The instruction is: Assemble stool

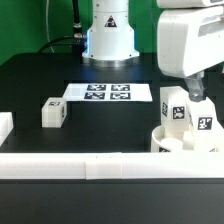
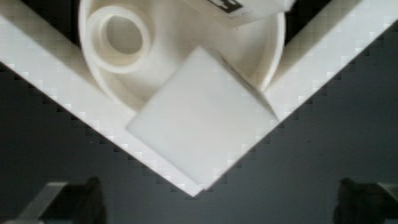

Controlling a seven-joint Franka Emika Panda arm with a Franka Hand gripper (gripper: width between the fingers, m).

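I see the seat (image 1: 165,138) at the lower right of the exterior view, tucked against the long white rail (image 1: 80,162) on the black worktop (image 1: 30,80). One tagged leg (image 1: 178,115) and a second leg (image 1: 203,123) stand up from it side by side. A third leg (image 1: 52,112) rests alone at the left of that view, well apart from the seat, near the marker board (image 1: 108,92). The arm (image 1: 185,45) hangs above the seat, its jaws spread wide with nothing gripped. The wrist camera shows a round socket (image 2: 121,35) in the seat.
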